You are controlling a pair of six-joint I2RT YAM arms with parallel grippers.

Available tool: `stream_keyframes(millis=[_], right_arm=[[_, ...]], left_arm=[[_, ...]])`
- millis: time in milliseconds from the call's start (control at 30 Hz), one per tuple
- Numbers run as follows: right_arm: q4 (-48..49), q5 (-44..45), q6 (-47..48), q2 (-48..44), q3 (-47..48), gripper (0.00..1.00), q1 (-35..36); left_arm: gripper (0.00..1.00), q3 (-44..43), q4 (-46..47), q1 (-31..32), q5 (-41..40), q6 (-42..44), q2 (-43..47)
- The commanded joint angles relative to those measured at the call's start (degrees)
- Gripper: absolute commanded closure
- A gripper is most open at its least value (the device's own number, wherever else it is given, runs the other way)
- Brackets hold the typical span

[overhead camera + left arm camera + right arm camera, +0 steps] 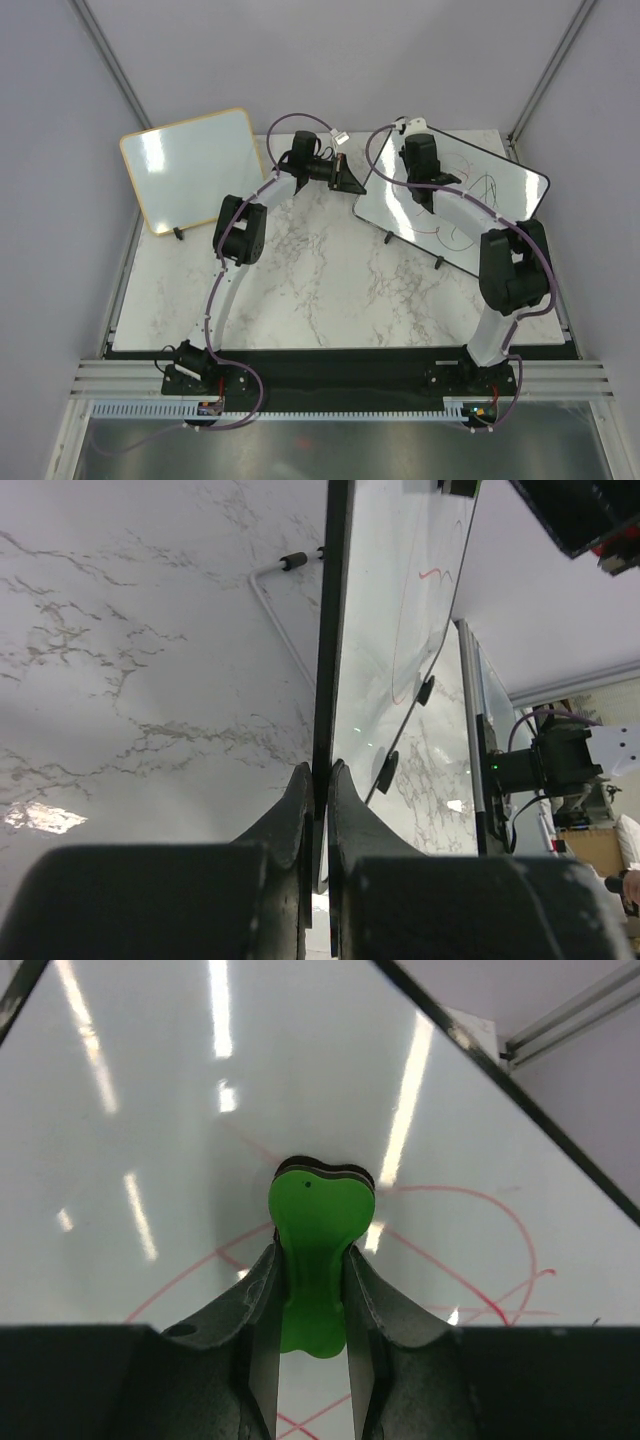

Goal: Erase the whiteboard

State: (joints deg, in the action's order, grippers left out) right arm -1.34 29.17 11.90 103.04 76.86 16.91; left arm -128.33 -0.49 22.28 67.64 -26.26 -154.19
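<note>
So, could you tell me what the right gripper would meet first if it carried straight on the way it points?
The whiteboard; the green eraser it grips would touch first, and may be touching now, though depth is unclear.

R arm (468,208) hides pt of whiteboard (518,192) scribbles (486,186), top view.

left pincer (318,777) clamped on whiteboard (400,630) edge, marble table (120,680) beneath

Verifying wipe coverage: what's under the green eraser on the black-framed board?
Its dark pad, then the whiteboard face. Red scribbles run in around the green eraser; any ink directly beneath it is covered.
</note>
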Motion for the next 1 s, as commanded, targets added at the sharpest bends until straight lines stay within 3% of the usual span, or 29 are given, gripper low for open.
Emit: stream_keyframes(millis=[0,300,633,833,967], right_arm=[[0.9,-6.2,0.6,1.8,-1.4,1.00,1.5],[5.1,-7.4,4.6,4.6,-0.2,1.00,6.0],[4.6,7.1,1.4,-1.5,-2.7,1.00,-5.4],[5.4,4.9,0.2,-7.6,-7.2,1.00,-9.3],[5.2,1.3,-0.3,-5.7,-5.6,1.00,-8.3]], left_arm=[[0.98,-2.0,-2.2,-0.7,-5.3,2.7,-1.1],[0.98,-2.1,-2.2,-0.8,-5.3,2.9,-1.1],[0.98,-2.2,-3.1,-0.7,-5.6,4.3,-0.7],[0.98,-2.2,-3.4,-0.7,-5.5,4.6,-0.7],[0.98,-2.1,-4.1,-0.7,-5.5,5.5,-0.2]])
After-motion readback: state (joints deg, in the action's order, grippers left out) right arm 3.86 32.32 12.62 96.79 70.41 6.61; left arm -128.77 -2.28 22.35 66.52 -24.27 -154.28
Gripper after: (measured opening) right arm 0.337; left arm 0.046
